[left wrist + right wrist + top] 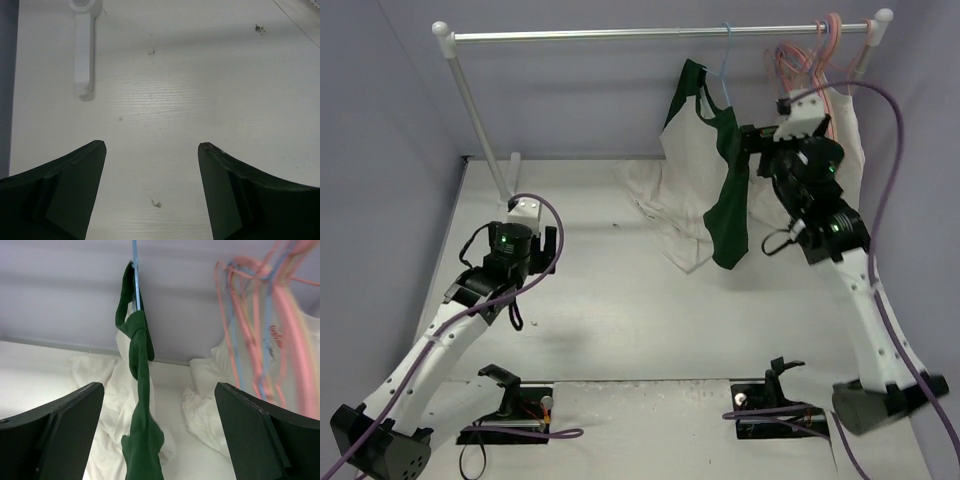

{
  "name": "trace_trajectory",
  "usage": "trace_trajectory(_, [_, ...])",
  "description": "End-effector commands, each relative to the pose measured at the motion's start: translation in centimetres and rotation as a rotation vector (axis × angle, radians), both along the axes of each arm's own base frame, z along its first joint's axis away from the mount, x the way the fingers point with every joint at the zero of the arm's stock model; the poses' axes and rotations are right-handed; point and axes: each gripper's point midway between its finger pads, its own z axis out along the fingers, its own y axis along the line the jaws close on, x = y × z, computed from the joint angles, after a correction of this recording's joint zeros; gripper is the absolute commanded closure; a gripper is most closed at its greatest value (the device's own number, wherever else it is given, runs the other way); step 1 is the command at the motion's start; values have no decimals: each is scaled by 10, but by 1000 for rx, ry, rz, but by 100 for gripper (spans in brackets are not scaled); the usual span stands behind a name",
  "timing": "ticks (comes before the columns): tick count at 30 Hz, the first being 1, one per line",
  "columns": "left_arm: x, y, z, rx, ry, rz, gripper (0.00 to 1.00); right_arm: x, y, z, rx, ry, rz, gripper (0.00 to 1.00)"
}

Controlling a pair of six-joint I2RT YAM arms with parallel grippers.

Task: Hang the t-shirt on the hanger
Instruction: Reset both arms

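Note:
The white t-shirt point(685, 160) with dark green sleeves hangs from the light-blue hanger point(725, 70) on the rail; its lower part trails onto the table. One green sleeve point(730, 215) dangles long. In the right wrist view the hanger point(134, 270) and green sleeve point(140, 410) hang straight ahead. My right gripper point(752, 148) is open just right of the sleeve, holding nothing; it also shows in the right wrist view point(159, 390). My left gripper point(528, 240) is open and empty well above the table at the left; it also shows in the left wrist view point(152, 146).
The rail point(650, 34) spans the back on white posts. Pink hangers point(810, 55) and a white top point(845, 130) hang at its right end, close behind my right arm. The rail's white foot point(83, 50) lies ahead of my left gripper.

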Motion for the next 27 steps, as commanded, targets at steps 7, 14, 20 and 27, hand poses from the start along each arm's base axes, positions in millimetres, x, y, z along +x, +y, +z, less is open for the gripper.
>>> trace_trajectory(7, [-42, 15, 65, -102, -105, 12, 24, -139, -38, -3, 144, -159, 12, 0])
trace_trajectory(14, [-74, 29, 44, -118, -111, 26, 24, -210, -65, -49, 176, -159, -24, 0])
trace_trajectory(20, [-82, 33, 18, -162, -136, 58, 24, -226, -68, -61, 194, -192, -12, 0])
trace_trajectory(27, [-81, 36, -7, -168, -133, 85, 24, -220, -74, -80, 246, -175, -68, 0])
